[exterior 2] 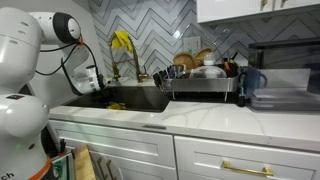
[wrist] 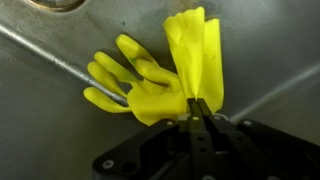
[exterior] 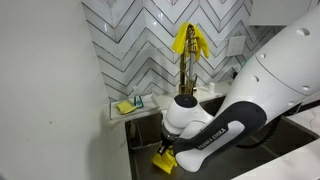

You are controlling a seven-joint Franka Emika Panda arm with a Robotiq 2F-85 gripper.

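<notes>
In the wrist view, the gripper (wrist: 198, 112) has its two black fingers clenched together on the yellow rubber glove (wrist: 150, 90), pinching it at the edge of the palm near the cuff. The glove lies flat on the floor of the grey stainless steel sink (wrist: 50, 135). Its long axis runs across that view: the fingers spread and point left and slightly away, while the cuff end folds up on the right, pointing away from the gripper. In an exterior view the gripper (exterior: 168, 150) reaches low into the sink with a yellow corner of the glove (exterior: 162, 161) showing beneath it. Farther back, a second yellow glove (exterior: 190, 42) hangs over the tall faucet (exterior: 185, 72) against the white herringbone tile wall (exterior: 140, 45). Right of the sink stands a metal dish rack (exterior 2: 205, 82) holding dishes.
</notes>
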